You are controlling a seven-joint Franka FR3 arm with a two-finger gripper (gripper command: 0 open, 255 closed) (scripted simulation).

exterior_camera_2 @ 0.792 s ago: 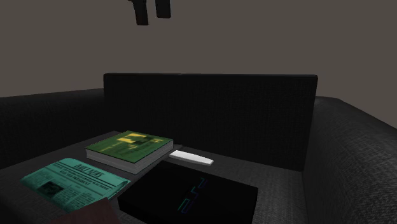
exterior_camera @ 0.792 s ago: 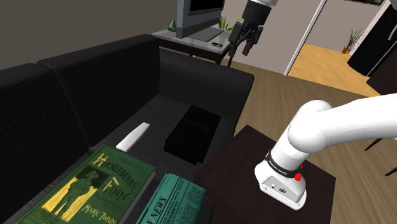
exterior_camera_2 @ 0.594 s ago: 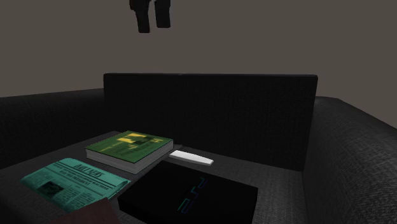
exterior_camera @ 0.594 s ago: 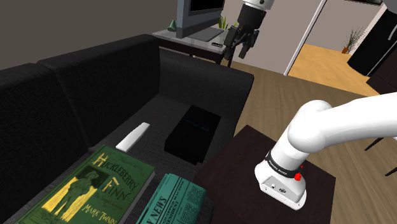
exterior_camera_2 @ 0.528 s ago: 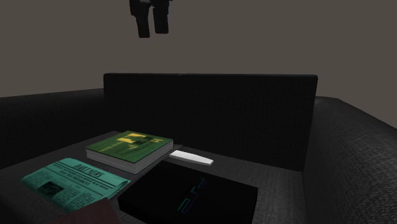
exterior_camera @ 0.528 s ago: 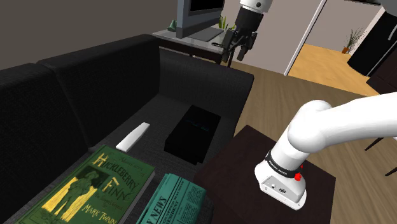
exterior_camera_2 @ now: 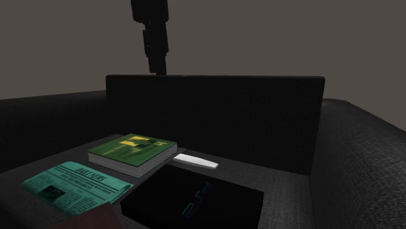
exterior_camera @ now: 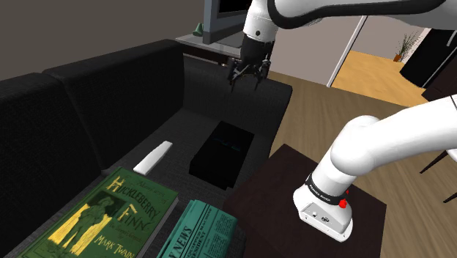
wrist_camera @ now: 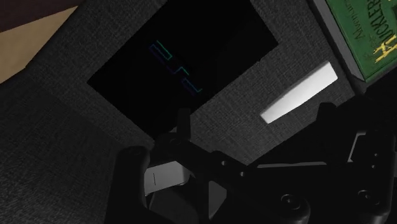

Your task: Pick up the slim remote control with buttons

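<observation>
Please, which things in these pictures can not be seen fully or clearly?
Remote: shoulder view, looks plain white; buttons cannot be made out.
Green book: wrist view, cut off by the picture's edge.
Newspaper: shoulder view, cut off by the bottom edge.
Black box: second exterior view, cut off by the bottom edge.

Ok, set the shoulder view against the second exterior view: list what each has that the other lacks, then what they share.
Shoulder view: the white arm, its stand, the TV and the wood floor.
Second exterior view: the blue line mark on the console.
Shared: the sofa, remote, book, newspaper, console, and the gripper high above the seat.
</observation>
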